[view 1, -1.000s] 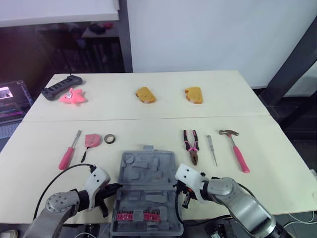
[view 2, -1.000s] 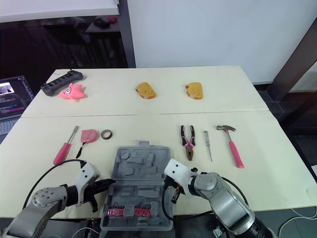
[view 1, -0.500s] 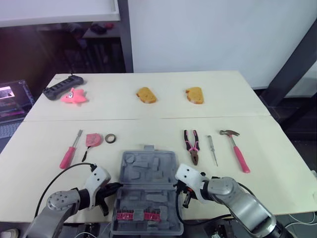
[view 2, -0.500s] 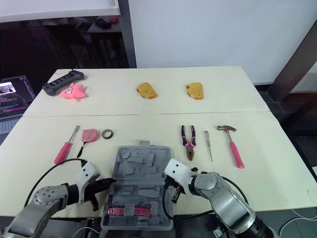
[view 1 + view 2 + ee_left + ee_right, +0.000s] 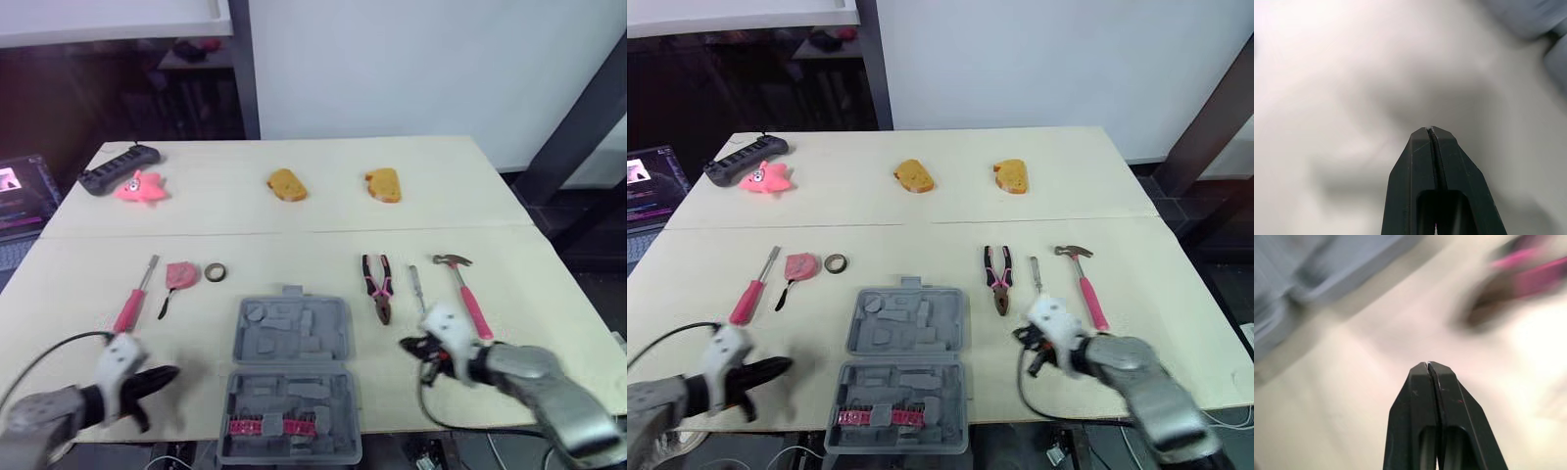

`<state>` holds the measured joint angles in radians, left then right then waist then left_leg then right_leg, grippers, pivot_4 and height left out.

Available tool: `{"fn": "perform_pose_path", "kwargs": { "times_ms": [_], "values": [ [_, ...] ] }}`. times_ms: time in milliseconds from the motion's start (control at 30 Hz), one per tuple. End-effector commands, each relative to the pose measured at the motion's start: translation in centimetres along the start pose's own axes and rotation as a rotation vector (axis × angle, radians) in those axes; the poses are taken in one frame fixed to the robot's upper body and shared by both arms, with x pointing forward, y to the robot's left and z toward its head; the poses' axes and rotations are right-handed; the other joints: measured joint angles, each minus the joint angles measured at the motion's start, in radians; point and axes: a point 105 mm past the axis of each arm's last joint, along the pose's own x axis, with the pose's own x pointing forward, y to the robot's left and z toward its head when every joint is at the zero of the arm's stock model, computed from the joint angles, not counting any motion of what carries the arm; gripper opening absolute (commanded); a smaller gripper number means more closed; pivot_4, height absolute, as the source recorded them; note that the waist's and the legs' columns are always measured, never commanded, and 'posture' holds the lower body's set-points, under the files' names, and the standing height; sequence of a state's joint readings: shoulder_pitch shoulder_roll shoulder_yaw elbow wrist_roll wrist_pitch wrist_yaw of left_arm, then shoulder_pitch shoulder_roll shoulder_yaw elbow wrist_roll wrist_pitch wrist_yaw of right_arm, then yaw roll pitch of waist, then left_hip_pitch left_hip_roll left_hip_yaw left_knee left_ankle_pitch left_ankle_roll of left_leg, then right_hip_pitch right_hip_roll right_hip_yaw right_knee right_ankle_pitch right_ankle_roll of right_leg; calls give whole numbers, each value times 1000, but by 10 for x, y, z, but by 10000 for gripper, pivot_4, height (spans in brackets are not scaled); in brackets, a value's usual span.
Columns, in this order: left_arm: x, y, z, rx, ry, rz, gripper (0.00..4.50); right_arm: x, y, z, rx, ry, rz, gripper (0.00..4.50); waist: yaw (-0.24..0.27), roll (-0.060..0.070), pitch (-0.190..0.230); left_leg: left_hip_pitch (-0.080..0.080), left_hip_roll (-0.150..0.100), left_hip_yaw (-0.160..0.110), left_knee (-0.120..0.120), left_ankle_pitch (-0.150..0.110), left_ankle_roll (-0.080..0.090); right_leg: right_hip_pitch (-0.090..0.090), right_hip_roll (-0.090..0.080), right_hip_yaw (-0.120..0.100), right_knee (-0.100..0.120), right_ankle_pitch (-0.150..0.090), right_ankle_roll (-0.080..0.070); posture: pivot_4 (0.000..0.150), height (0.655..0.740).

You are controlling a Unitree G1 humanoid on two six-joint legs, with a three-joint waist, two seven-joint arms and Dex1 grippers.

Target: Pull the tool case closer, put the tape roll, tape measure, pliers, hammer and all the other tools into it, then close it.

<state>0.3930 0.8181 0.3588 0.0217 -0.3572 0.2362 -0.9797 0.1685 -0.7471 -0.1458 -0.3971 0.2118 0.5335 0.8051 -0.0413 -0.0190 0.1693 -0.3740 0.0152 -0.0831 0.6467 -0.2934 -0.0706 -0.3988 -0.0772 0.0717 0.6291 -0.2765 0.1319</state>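
From the head camera, the grey tool case (image 5: 290,377) lies open and flat at the near edge of the tabletop (image 5: 549,352), midway between the two arms. Its moulded lid faces up on the far side, and a row of pink bits sits in the near half. The left fingers (image 5: 157,380) are low over the tabletop, left of the case and apart from it, pointing toward it. They are pressed together and empty. The right fingers (image 5: 411,345) are right of the case, just near of the pliers (image 5: 378,289), closed and holding nothing.

Beyond the case on the left lie a pink-handled screwdriver (image 5: 132,299), the tape measure (image 5: 181,276) and the tape roll (image 5: 217,271). On the right lie the pliers, a slim screwdriver (image 5: 417,292) and the hammer (image 5: 462,289). All of them rest on the tabletop outside the case. Farther back are two slices of bread, a pink toy (image 5: 137,188) and a black power strip (image 5: 116,168).

In the left wrist view, the left fingers (image 5: 1418,161) meet tip to tip with no gap, above bare tabletop. A blurred grey corner of the case (image 5: 1528,19) shows ahead.

In the right wrist view, the right fingers (image 5: 1418,396) are likewise fully closed and grip nothing. The blurred grey case (image 5: 1327,269) is to one side, and the pink handles of the pliers (image 5: 1533,274) are to the other.
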Motion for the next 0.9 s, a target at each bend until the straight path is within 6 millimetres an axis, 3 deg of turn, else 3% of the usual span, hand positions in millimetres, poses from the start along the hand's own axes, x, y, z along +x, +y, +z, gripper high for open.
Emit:
{"fn": "perform_pose_path", "kwargs": {
  "times_ms": [33,67,167,367,400,600,900],
  "values": [
    [-38,33,0,18,-13,112,166,-37,-25,-11,-44,-30,-57,452,10,-1,1,0,0,0,0,0,0,1,-1,0,-1,0,0,1500,7400],
    [-48,42,-1,10,-15,151,0,-46,-30,-17,-40,-26,-67,2744,12,-1,1,0,0,0,0,0,0,2,-1,0,-2,0,-1,1500,7400],
    [-72,67,-1,-23,-41,269,9315,-68,-43,-27,10,-44,-102,13683,17,-3,3,0,0,1,0,0,0,2,-1,0,-3,-1,-1,1500,7400],
    [-100,92,-11,-63,-46,391,40363,-88,-57,-45,28,-35,-161,44863,13,-3,4,1,0,2,0,0,0,1,-1,0,-1,-1,-2,1500,7400],
    [-101,94,-10,-65,-50,396,44505,-88,-56,-46,26,-35,-155,45000,10,-3,4,1,0,2,0,0,0,1,-1,0,-1,-1,-2,1500,7400],
    [-99,95,-10,-66,-60,387,44505,-85,-52,-51,18,-26,-150,45000,0,-2,4,1,0,2,0,0,0,1,-1,0,-1,-1,-2,1500,7400],
    [-81,89,-5,-57,-74,360,44505,-84,-53,-50,23,-35,-171,45000,-1,-2,4,1,0,2,0,0,0,2,-1,0,0,-1,-2,1500,7400]
  ]
}}
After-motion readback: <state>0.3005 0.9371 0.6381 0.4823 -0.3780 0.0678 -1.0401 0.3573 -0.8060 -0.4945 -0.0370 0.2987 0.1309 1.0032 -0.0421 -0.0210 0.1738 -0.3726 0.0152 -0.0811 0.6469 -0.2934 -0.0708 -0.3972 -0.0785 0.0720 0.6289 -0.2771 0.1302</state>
